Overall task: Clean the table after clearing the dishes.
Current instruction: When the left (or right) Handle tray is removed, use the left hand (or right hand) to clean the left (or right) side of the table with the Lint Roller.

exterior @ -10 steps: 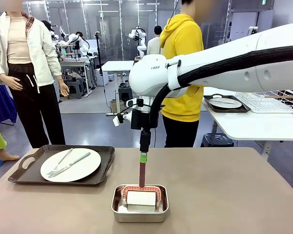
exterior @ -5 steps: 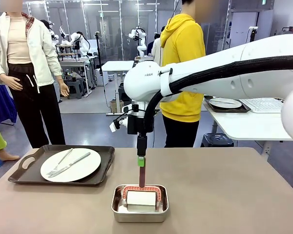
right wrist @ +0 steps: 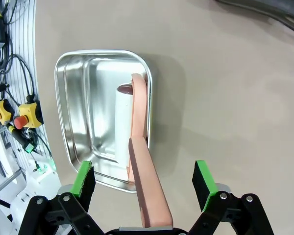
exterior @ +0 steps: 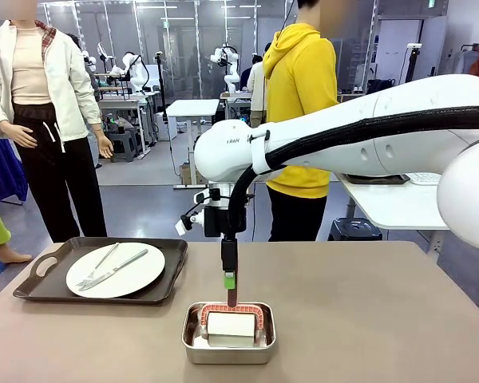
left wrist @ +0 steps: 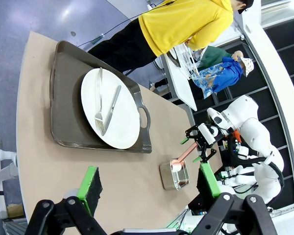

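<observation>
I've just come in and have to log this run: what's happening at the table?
The right gripper hangs open around the upright pinkish handle of a white roller that stands in a small steel pan on the taupe-brown table. Its pads are not touching the handle. The round white plate with a fork and knife sits uncleared on its dark handled tray. The left gripper is open, high above the table, holding nothing. A person in a yellow hoodie stands at the far side.
</observation>
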Robot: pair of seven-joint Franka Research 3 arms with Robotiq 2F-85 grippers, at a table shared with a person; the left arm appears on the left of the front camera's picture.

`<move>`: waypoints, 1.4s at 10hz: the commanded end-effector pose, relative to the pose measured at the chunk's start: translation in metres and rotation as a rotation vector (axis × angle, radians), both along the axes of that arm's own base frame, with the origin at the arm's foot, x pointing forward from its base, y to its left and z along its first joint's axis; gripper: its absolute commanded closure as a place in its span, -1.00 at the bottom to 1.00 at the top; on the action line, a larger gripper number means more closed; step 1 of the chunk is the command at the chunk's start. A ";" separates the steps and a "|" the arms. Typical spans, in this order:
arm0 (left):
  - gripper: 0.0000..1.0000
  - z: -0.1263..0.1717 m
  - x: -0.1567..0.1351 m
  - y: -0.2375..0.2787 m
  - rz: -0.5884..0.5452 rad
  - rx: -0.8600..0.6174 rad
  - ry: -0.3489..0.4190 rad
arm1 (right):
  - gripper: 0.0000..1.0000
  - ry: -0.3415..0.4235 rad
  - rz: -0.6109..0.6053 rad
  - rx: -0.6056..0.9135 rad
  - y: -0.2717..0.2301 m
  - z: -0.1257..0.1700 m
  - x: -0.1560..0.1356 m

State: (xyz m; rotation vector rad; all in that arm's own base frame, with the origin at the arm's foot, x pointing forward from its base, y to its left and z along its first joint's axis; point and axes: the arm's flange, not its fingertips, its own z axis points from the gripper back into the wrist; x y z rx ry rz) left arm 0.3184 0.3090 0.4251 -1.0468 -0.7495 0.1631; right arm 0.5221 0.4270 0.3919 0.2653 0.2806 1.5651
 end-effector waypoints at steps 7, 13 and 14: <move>-1.00 0.002 -0.002 0.001 -0.007 -0.004 -0.012 | 0.88 -0.013 -0.058 -0.025 -0.012 0.002 -0.010; -1.00 0.002 -0.002 0.001 -0.007 -0.004 -0.012 | 1.00 -0.020 -0.072 -0.007 -0.015 0.001 -0.017; -1.00 0.002 -0.002 0.001 -0.007 -0.004 -0.012 | 1.00 -0.019 -0.081 0.003 -0.018 0.006 -0.024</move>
